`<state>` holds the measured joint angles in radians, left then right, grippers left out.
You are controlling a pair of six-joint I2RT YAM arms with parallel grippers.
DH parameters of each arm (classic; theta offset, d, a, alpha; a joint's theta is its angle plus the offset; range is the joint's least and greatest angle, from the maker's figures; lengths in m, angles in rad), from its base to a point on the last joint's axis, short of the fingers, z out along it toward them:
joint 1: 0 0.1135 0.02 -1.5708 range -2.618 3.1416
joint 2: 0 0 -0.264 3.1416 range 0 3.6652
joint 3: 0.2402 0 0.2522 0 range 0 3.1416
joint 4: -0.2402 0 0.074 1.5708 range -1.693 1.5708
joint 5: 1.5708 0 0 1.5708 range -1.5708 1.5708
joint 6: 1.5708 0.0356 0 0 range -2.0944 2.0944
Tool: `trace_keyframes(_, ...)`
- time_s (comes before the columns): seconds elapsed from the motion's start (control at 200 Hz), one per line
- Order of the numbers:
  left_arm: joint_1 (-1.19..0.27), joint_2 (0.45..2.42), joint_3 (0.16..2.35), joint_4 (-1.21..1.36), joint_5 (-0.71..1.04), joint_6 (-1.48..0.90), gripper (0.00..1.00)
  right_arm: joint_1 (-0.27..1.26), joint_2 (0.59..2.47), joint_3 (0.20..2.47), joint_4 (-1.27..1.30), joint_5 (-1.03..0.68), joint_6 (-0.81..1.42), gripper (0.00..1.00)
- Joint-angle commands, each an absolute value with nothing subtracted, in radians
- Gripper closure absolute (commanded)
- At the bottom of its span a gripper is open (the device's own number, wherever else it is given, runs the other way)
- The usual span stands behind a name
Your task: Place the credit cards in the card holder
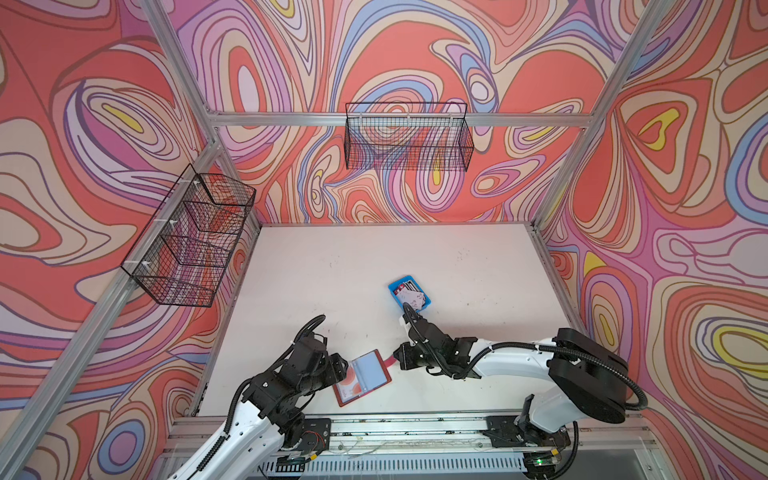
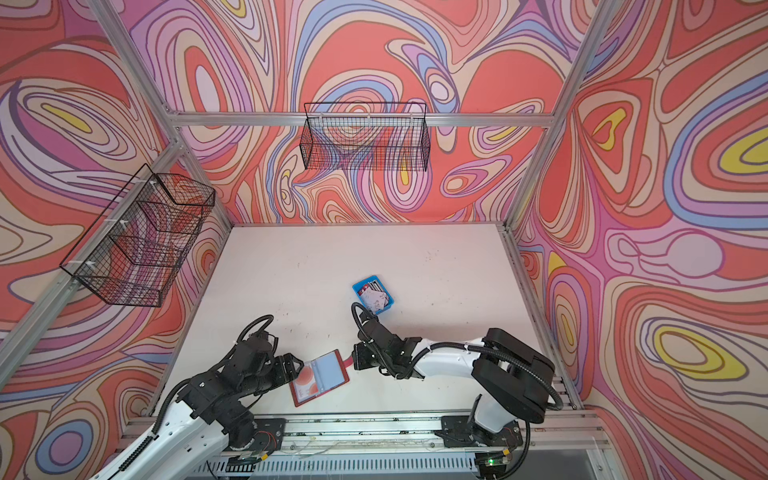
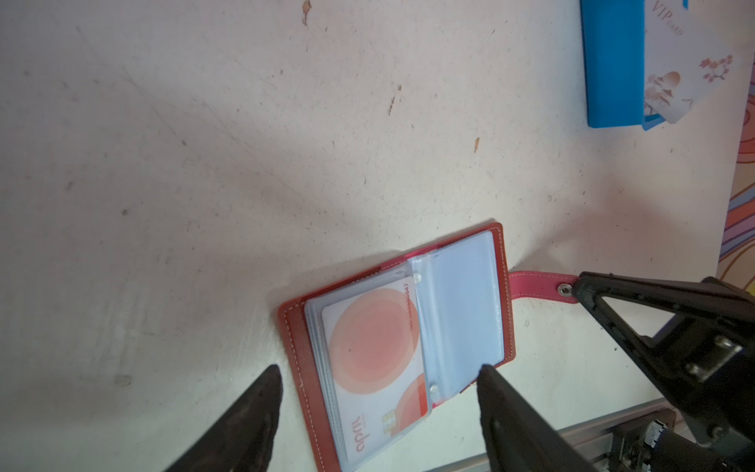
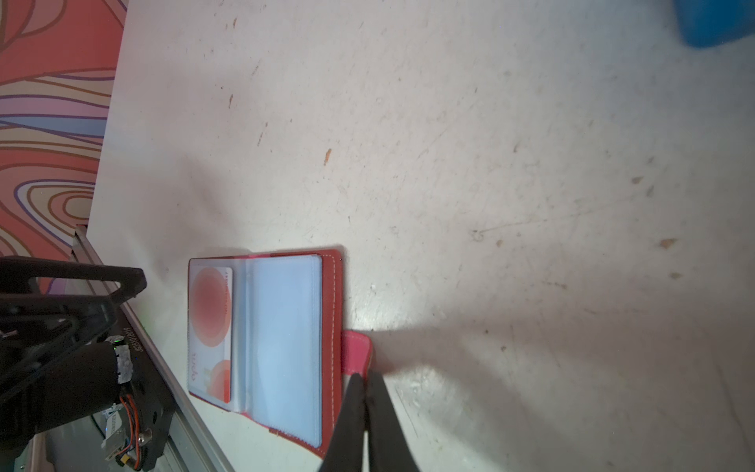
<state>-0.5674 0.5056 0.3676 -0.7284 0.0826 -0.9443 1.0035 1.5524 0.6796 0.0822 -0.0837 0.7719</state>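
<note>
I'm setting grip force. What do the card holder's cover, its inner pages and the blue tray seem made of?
Card holder cover: leather or imitation, matte red, pale stitched edge. Its pages: soft clear plastic, glossy; a card shows through. Blue tray: probably hard moulded plastic, smooth, evenly coloured.

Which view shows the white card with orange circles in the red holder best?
The left wrist view: the white card with orange circles is large and sharp. The right wrist view shows it smaller, both top views tiny.
</note>
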Motion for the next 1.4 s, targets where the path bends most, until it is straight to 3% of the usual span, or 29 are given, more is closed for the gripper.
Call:
trace_keyframes(0.0, -0.562, 0.5, 0.379, -0.754, 0.08, -0.963, 0.19, 1.002, 1.551, 0.666, 0.111, -0.1, 0.787, 1.0)
trace_keyframes(0.215, -0.561, 0.489, 0.401, -0.828, 0.046, -1.038, 0.08, 1.002, 1.531, 0.632, 0.165, -0.109, 0.821, 1.0)
trace_keyframes(1.397, -0.561, 0.623, 0.287, -0.402, 0.273, -1.055, 0.07, 1.014, 1.607, 0.591, 0.351, -0.189, 0.894, 1.0)
